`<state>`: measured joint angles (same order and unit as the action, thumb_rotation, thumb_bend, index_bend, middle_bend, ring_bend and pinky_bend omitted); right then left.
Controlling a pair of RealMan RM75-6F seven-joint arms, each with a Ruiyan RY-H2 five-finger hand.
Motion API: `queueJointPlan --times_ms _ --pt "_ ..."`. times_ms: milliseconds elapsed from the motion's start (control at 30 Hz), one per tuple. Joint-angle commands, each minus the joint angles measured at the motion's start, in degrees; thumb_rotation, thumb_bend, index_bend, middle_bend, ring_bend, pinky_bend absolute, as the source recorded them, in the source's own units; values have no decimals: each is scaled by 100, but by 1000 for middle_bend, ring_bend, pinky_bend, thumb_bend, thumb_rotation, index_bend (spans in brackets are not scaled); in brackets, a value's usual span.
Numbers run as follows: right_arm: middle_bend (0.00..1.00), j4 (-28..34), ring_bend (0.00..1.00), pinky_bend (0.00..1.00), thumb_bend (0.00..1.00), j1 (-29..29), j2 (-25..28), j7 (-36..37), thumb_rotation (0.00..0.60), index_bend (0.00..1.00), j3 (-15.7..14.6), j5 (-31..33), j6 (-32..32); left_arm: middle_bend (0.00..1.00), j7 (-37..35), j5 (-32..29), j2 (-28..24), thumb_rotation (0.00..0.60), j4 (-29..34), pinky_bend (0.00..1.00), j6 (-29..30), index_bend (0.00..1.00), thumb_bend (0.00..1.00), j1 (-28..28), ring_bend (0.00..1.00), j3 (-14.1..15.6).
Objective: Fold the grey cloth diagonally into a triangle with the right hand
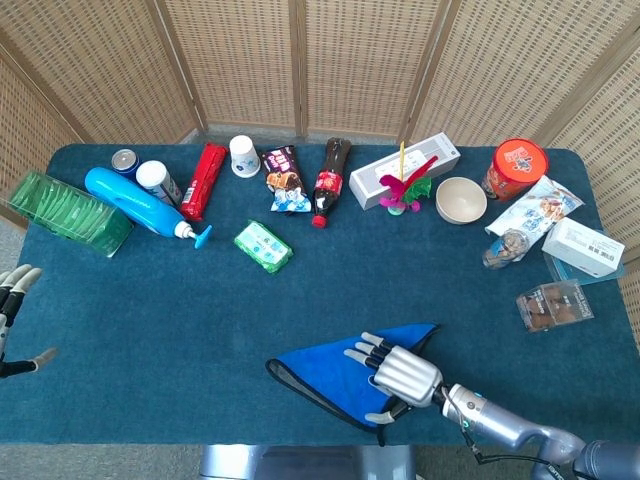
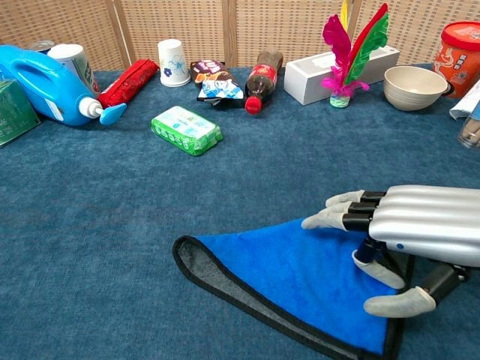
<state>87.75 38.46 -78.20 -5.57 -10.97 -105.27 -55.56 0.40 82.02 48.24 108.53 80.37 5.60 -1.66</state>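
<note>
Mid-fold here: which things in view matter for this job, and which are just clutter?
Job: cloth, folded into a triangle; right hand over it.

Clutter: left hand, detergent bottle, paper cup, cola bottle, bowl, green pack, red tub.

One blue cloth with black edging and a grey underside [image 1: 335, 372] lies folded in a triangle on the single teal carpeted surface [image 1: 180, 330]. Two robot hands show: the right robot hand [image 1: 400, 373] and the left robot hand [image 1: 12, 310]. At the back stand one blue detergent bottle [image 1: 135, 200], two cans [image 1: 140, 172], one white paper cup [image 1: 244, 155], one cola bottle [image 1: 329, 180], one beige bowl [image 1: 460, 200], one orange tub [image 1: 516, 168], one feathered shuttlecock [image 1: 405, 188], two white boxes [image 1: 405, 168], and one green wipes packet [image 1: 263, 246].
</note>
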Motion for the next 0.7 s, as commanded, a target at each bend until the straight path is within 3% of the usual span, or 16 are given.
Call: queueJointPlan --times_ms 33,300,367,433,500,700 --pt "0 -34 0 0 296 -13 -3 -11 0 743 2 51 41 0 2 0 0 600 -1 0 -2 56 217 2 0 0" --pt "0 -63 0 0 317 -49 -2 39 0 664 57 57 -110 0 1 -2 -1 600 0 0 -13 56 217 6 0 4" --pt "0 -25 0 0 317 -32 23 114 0 576 36 74 -69 0 5 1 -2 600 3 0 -9 56 217 4 0 5" --pt "0 5 0 0 288 -10 53 162 0 404 -8 56 -17 0 -5 6 -3 600 7 0 -4 56 217 2 0 5" --pt "0 7 0 0 244 -5 71 173 0 297 -56 4 -14 0 -9 5 -4 600 2 0 1 56 217 -1 0 5" --pt "0 -49 0 0 211 -59 49 190 0 251 -46 -97 -229 0 -12 25 -6 600 6 0 0 56 218 -1 0 13"
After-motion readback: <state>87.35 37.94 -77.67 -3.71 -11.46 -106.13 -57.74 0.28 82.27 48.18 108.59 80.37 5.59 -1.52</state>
